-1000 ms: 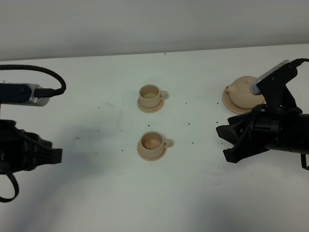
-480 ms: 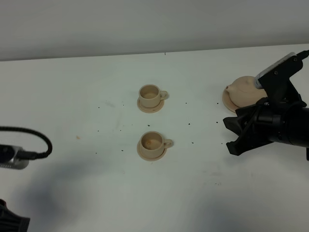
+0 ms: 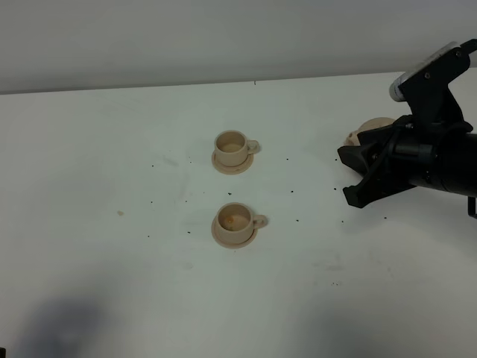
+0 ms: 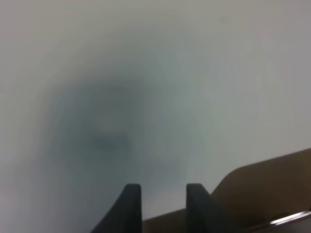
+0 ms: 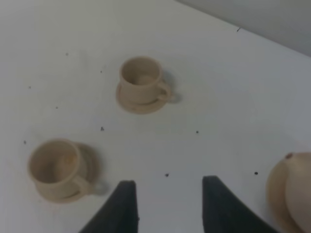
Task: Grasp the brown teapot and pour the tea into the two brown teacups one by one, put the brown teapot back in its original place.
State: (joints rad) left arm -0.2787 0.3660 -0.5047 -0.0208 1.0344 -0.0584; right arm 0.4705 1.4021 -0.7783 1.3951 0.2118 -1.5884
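Note:
The brown teapot [image 3: 368,130] stands at the right rear of the table, mostly hidden behind my right arm; only its spout side shows. In the right wrist view its edge [image 5: 299,187] sits on the wide tan saucer [image 5: 273,192]. Two brown teacups on small saucers stand mid-table: the far one [image 3: 232,148] [image 5: 141,78] and the near one [image 3: 235,220] [image 5: 54,166]. My right gripper [image 3: 348,176] [image 5: 167,199] is open and empty, just left of the teapot, jaws toward the cups. My left gripper [image 4: 159,204] shows only in its wrist view, jaws apart, empty, over blurred white table.
The white table [image 3: 134,186] carries scattered small dark specks around the cups. A brown surface [image 4: 272,189] beyond the table edge shows in the left wrist view. The left arm is out of the exterior view; its shadow lies at the front left corner.
The left arm has drawn back out of the exterior view. The right gripper has risen and moved back toward the teapot, covering more of it.

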